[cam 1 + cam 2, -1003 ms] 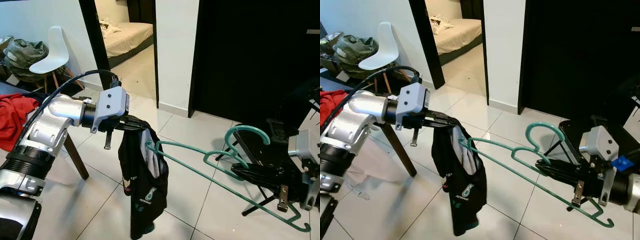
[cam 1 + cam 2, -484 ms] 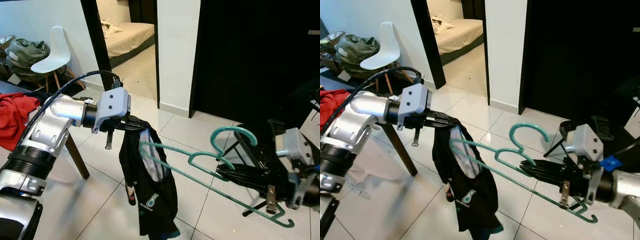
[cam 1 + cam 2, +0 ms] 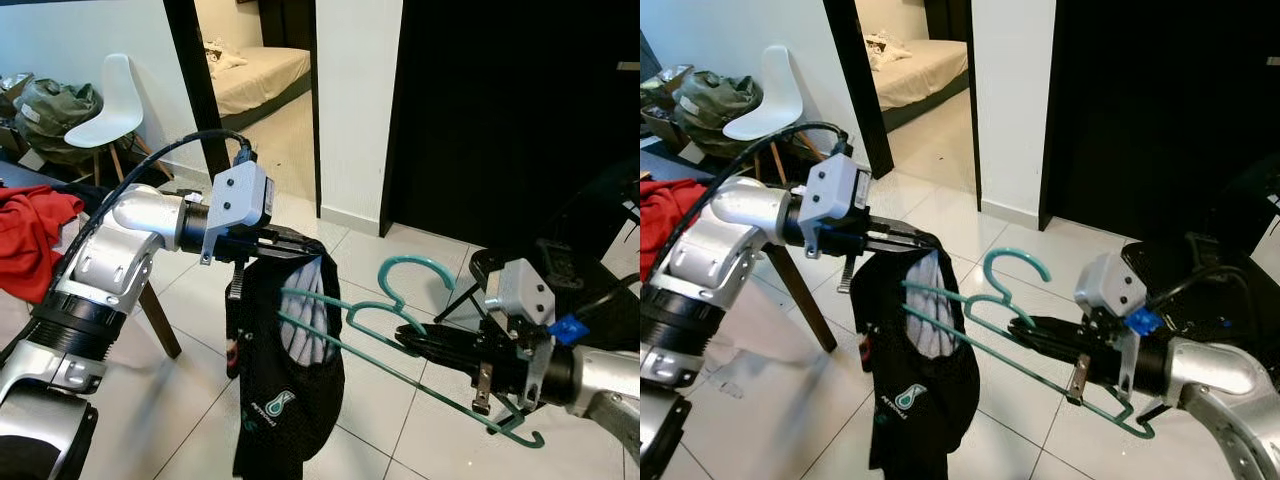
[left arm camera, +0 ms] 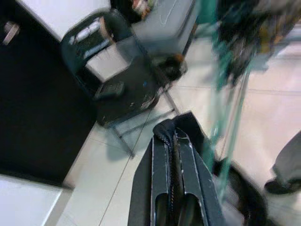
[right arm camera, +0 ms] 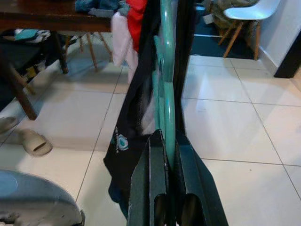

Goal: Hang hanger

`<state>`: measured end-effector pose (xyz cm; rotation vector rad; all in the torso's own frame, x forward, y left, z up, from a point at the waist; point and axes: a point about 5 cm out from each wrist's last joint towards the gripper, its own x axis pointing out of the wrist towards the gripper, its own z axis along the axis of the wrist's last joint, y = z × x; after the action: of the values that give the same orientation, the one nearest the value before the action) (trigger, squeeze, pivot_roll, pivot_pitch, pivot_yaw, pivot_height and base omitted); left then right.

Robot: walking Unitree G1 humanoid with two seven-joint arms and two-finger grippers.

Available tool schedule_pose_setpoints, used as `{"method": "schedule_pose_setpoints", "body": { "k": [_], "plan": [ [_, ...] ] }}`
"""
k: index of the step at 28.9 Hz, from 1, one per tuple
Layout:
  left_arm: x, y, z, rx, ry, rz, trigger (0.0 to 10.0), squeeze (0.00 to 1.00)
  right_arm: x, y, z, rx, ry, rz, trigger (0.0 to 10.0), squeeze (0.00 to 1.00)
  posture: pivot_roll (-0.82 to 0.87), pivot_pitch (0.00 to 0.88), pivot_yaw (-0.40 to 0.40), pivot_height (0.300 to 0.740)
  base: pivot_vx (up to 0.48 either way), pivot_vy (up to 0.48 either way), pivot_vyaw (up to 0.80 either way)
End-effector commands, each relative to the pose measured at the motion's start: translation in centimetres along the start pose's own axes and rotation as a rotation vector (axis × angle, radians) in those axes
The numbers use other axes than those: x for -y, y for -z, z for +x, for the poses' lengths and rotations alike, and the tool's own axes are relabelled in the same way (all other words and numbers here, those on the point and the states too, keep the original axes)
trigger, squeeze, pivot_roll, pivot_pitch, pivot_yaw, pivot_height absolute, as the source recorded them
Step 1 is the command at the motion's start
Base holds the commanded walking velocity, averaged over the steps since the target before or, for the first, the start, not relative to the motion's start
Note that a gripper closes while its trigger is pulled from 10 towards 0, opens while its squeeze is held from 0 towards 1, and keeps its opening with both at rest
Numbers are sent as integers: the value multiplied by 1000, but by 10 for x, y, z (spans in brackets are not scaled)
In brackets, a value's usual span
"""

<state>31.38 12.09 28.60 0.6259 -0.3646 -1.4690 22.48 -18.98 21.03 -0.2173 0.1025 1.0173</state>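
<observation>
Left eye view: left gripper (image 3: 300,243) pinching black shirt (image 3: 285,385) (collar); right gripper (image 3: 405,340) clamping green hanger (image 3: 400,305).

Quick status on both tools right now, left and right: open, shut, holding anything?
Left tool: shut on the black shirt, holding it up by its top edge.
Right tool: shut on the green hanger, whose far end is inside the shirt.

Head stereo pair looking down-forward, wrist views close along each tool
</observation>
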Motion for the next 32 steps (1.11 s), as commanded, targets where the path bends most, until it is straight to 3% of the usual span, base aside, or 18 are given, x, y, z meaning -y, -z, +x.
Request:
{"method": "schedule_pose_setpoints", "body": {
  "k": [1,8,9,15,17,19,22,25,28,29,32],
  "plan": [
    [7,-26,17,126,79,29,10000,0,9,3,9,-10,76,17,10000,0,-90,0,74,740,0,0,0],
    [13,-39,28,176,118,49,10000,0,17,4,16,-17,155,28,10000,0,-92,0,74,740,0,0,0],
    [12,-39,30,147,108,76,10000,0,26,6,20,-23,238,51,10000,0,-94,0,75,740,0,0,0],
    [12,-36,31,112,97,97,10000,0,31,8,24,-22,296,68,10000,0,-93,0,73,740,0,0,0],
    [4,-30,28,29,30,136,10000,0,40,0,29,97,382,104,10000,0,-91,0,70,740,0,0,0],
    [1,-28,26,-1,4,147,10000,0,43,-3,30,147,403,118,10000,0,-90,0,70,740,0,0,0],
    [1,-28,26,-1,4,147,10000,0,43,-3,30,147,403,118,10000,0,-90,0,70,740,0,0,0],
    [-25,-13,3,-213,-205,222,10000,0,39,-25,29,395,355,189,10000,0,-93,0,69,740,0,0,0],
    [-25,-13,3,-213,-205,222,10000,0,39,-25,29,395,355,189,10000,0,-93,0,69,740,0,0,0],
    [-32,-10,-7,-281,-255,246,10000,0,40,-27,28,431,366,204,10000,0,-93,0,70,740,0,0,0],
    [-38,-10,-18,-340,-303,272,10000,0,40,-21,29,401,371,211,10000,0,-93,0,71,740,0,0,0]
  ]
}}
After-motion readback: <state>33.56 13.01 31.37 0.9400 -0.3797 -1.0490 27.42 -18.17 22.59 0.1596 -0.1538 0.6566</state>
